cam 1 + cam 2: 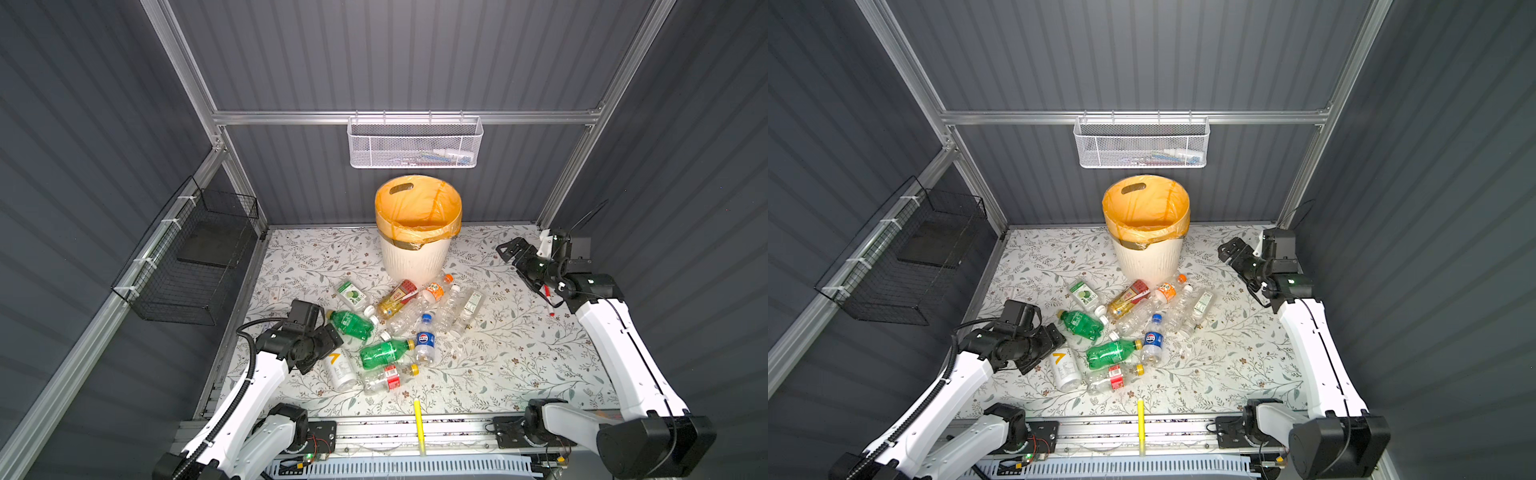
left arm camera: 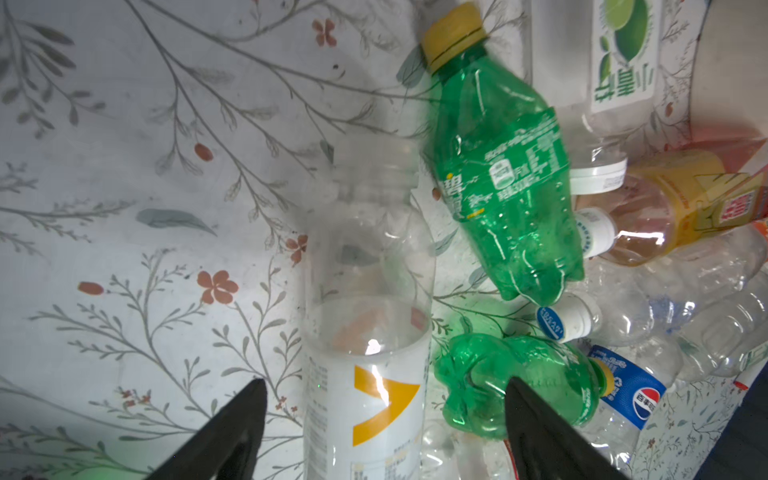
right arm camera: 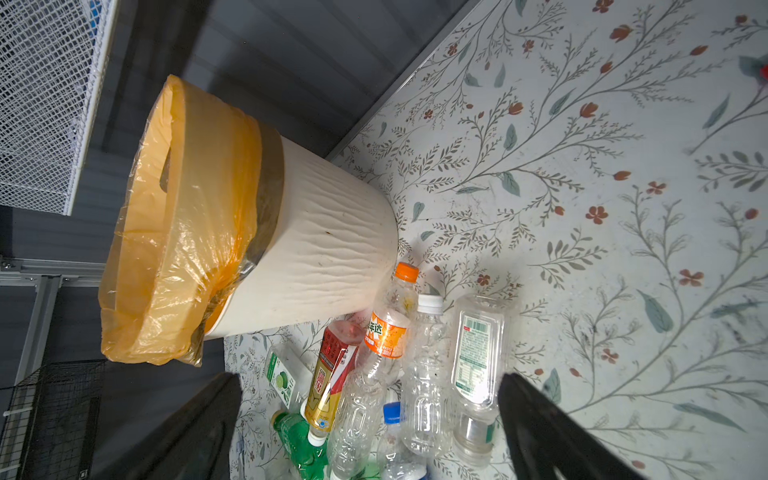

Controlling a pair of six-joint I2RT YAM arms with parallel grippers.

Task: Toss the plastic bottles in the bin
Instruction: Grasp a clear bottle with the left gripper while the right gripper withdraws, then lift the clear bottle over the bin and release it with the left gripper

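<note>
White-label clear bottle with the yellow chevron (image 2: 365, 353) lies on its side on the table (image 1: 519, 353), at the near left edge of the bottle pile. It is well apart from the bin (image 1: 415, 257) at the back.

Risks:
- A crushed green bottle (image 2: 478, 374) sits just beside it, under one finger. Closing could catch both, or shove the green one into the pile.
- The body is round and slick, so a squeeze off its middle may make it roll or squirt out.
- It looks empty, so a hard squeeze could buckle it.
- The carry to the bin passes over the other bottles, so a weak hold means a drop short of the rim.

Left gripper (image 2: 384, 381): fingers (image 2: 232, 424) spread wide, one on each side of the chevron bottle. A gap shows on both sides, so nothing is gripped yet. The bottle runs lengthwise between them, label end nearest the wrist.

Right gripper (image 3: 369, 378): fingers spread wide and empty, off at the back right, facing the bin and the far bottles.
</note>
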